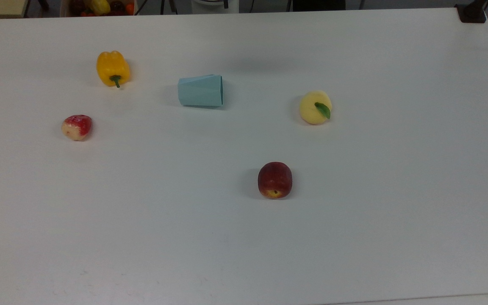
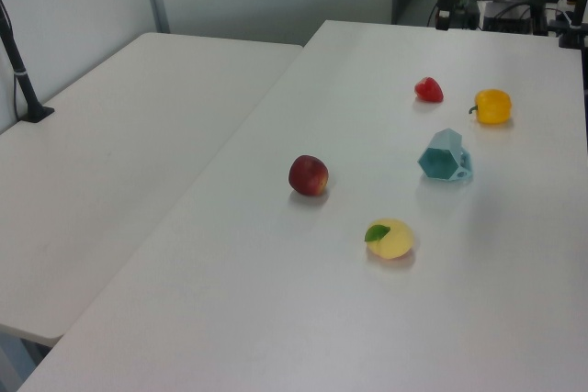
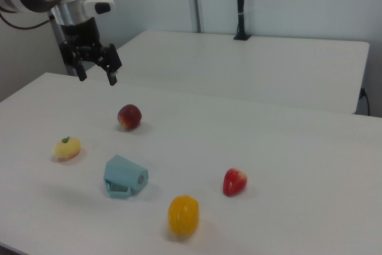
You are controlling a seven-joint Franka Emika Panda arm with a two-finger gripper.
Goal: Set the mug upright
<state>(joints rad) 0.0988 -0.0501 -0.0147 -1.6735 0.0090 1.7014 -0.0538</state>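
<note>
Right view is showing the black two-finger claw [image 3: 97,68] hanging spread and empty above the far left part of the white worktop [image 3: 286,165], with its fingers pointing down. The pale teal faceted mug [image 3: 125,177] is lying on its side on the worktop, well apart from the claw, nearer to the camera and slightly to the right view's right. Top view is showing the mug [image 1: 200,90] lying with its wider rim toward the top view's right, between a yellow bell pepper [image 1: 112,68] on the top view's left and a pale yellow fruit with a green leaf [image 1: 315,107] on the top view's right. A dark red apple [image 1: 274,179] and a red strawberry [image 1: 76,126] are sitting nearer the camera, all apart from the mug.
</note>
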